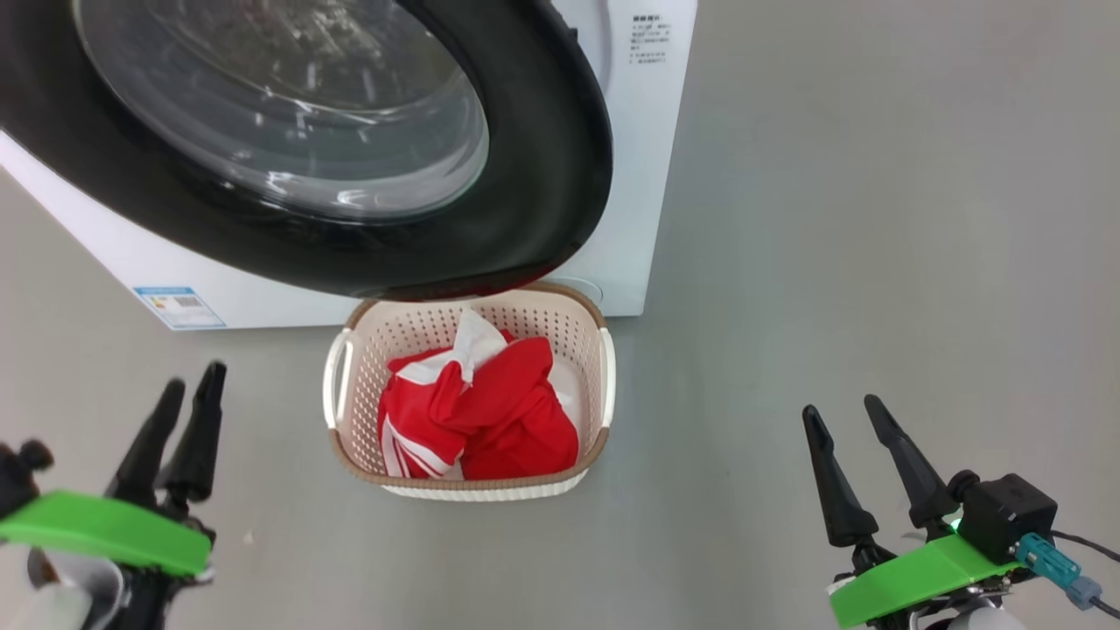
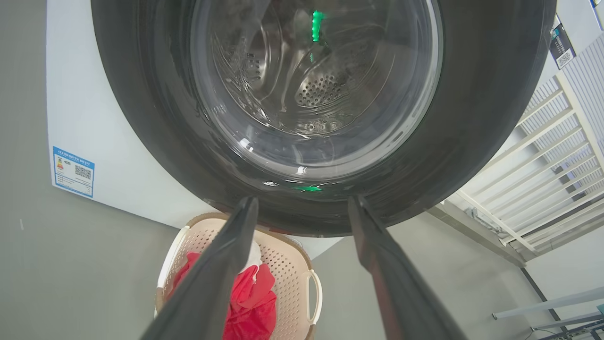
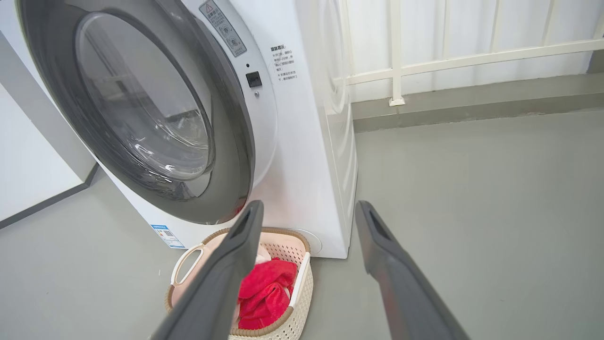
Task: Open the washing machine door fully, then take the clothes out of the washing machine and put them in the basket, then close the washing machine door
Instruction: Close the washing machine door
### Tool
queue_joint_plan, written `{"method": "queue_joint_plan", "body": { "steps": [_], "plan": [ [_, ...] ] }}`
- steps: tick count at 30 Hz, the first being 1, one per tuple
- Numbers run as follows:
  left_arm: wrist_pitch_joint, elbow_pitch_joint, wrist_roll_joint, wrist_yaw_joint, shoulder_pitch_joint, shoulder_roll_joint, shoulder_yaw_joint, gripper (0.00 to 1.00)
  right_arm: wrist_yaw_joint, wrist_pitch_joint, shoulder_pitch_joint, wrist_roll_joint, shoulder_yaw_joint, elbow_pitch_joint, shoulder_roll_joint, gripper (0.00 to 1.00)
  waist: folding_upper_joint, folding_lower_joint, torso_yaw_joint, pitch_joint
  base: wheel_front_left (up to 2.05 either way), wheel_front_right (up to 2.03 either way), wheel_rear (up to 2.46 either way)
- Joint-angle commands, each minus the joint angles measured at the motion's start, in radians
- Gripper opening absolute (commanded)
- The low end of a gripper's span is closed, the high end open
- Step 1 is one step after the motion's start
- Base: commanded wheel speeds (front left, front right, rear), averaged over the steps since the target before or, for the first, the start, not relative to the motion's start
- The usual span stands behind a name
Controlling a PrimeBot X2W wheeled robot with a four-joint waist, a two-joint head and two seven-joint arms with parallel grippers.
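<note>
The white washing machine (image 1: pixel 634 184) stands at the back. Its black-rimmed, glass-centred washing machine door (image 1: pixel 547 175) is swung most of the way across the front; in the right wrist view the door (image 3: pixel 141 108) stands slightly off the panel. The red and white clothes (image 1: pixel 490 411) lie in the cream basket (image 1: pixel 477 483) on the floor under the door's lower edge. My left gripper (image 1: pixel 194 376) is open and empty, left of the basket; in its wrist view the gripper (image 2: pixel 303 200) points at the door's lower rim. My right gripper (image 1: pixel 842 407) is open and empty, right of the basket.
Grey floor (image 1: pixel 875 219) spreads to the right of the machine. A white railing (image 3: pixel 472 56) and a low kerb run along the wall behind. A blue sticker (image 1: pixel 179 306) sits low on the machine's front.
</note>
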Motion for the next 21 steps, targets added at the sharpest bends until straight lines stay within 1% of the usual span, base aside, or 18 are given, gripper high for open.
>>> {"method": "queue_joint_plan", "body": {
  "steps": [1, 11, 16, 20, 21],
  "plan": [
    [-0.008, -0.016, 0.021, -0.006, 0.011, 0.031, 0.062, 1.0, 0.005, -0.006, 0.003, -0.008, 0.019, -0.02, -0.002, 1.0, 0.0, 0.0, 0.005, -0.018, 0.0, 0.0, 0.0],
    [-0.008, 0.01, 0.143, -0.006, 0.144, -0.02, 0.155, 1.0, 0.005, -0.006, 0.034, 0.003, 0.012, -0.019, -0.011, 1.0, 0.0, 0.0, -0.001, -0.048, 0.0, 0.0, 0.0],
    [-0.008, 0.023, 0.247, -0.006, 0.195, -0.061, 0.212, 1.0, 0.005, -0.006, 0.054, 0.008, 0.007, -0.019, -0.016, 1.0, 0.0, 0.0, -0.002, -0.067, 0.0, 0.0, 0.0],
    [-0.008, 0.017, 0.375, -0.006, 0.231, -0.086, 0.252, 1.0, 0.005, -0.006, 0.066, 0.009, 0.0, -0.023, -0.017, 1.0, 0.0, 0.0, -0.001, -0.072, 0.0, 0.0, 0.0],
    [-0.008, 0.017, 0.375, -0.006, 0.231, -0.086, 0.252, 1.0, 0.005, -0.006, 0.066, 0.009, 0.0, -0.023, -0.017, 1.0, 0.0, 0.0, -0.001, -0.072, 0.0, 0.0, 0.0]
  ]
}}
